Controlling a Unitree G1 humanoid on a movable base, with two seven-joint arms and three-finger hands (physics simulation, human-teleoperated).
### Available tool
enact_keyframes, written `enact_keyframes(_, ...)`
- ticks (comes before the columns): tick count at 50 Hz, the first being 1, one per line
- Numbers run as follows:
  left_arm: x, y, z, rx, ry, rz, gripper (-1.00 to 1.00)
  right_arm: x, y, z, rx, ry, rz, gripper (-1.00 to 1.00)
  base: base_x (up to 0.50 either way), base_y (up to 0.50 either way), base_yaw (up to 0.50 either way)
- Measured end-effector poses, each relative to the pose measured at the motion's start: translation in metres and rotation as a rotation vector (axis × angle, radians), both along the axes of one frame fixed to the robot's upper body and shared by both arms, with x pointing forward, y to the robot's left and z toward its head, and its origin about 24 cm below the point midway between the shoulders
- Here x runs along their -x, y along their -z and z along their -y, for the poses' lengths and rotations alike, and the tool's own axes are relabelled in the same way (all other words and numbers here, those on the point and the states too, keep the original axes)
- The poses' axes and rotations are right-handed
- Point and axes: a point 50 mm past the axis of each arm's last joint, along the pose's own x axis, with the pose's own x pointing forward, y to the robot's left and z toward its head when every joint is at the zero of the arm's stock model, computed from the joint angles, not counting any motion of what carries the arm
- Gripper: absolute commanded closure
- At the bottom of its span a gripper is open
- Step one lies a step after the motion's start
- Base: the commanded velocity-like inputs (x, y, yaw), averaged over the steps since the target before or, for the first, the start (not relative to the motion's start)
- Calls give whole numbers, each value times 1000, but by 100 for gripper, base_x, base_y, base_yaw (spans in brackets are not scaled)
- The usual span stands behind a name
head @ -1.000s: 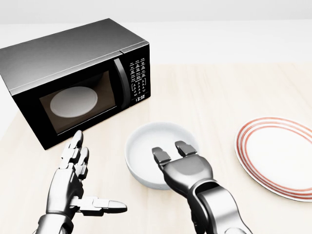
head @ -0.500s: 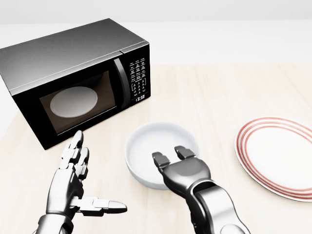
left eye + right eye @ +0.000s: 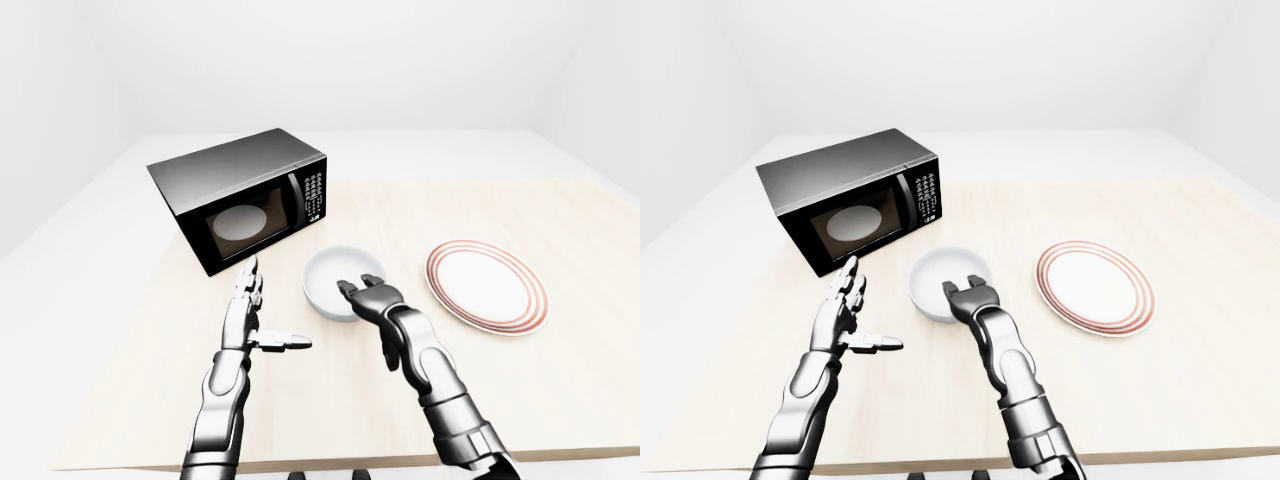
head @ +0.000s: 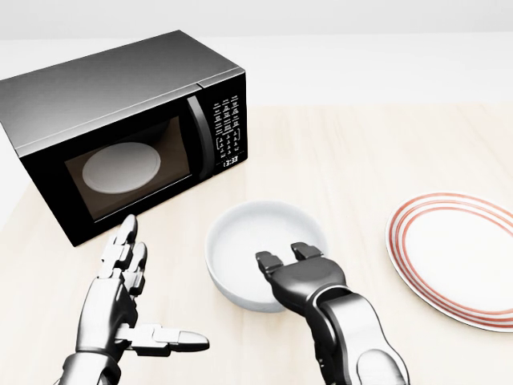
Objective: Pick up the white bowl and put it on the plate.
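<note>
White bowl sits on the desk, between the microwave on the left and the striped plate on the right. The right hand hooks its near rim — fingers not clenched. The left hand is spread wide, holding nothing.

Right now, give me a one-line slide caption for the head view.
Right hand at the white bowl's near rim, left hand open beside it, striped plate waiting right.

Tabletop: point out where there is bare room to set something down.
Bare wood lies above the plate and right of the microwave, and along the bottom edge right of the right hand. Crowded: around the white bowl, between both hands, left hand included.
</note>
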Motion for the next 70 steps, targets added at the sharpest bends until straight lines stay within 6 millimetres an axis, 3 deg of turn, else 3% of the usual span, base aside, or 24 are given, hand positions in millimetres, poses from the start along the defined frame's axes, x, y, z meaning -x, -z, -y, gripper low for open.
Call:
enact_keyframes(9, 0, 0, 0, 0, 0, 0, -100, -6, 2, 2, 3, 14, -18, -95, 0, 0, 0)
enact_keyframes(10, 0, 0, 0, 0, 0, 0, -100, -6, 2, 3, 3, 16, -18, 59, 0, 0, 0)
enact_keyframes(11, 0, 0, 0, 0, 0, -1, -100, -7, 1, 3, 2, 17, -17, 91, 0, 0, 0)
enact_keyframes(12, 0, 0, 0, 0, 0, -1, -100, -7, 1, 3, 1, 19, -17, 100, 0, 0, 0)
enact_keyframes(40, 0, 0, 1, 0, 4, 0, -100, -17, -5, 1, -42, 30, -21, 100, 0, 0, 0)
enact_keyframes(56, 0, 1, 1, -1, 5, 0, -100, -36, -40, -2, -142, 75, 63, 100, 0, 0, 0)
enact_keyframes(70, 0, 1, 1, -1, 5, 0, -100, -42, -57, -6, -182, 58, 108, 100, 0, 0, 0)
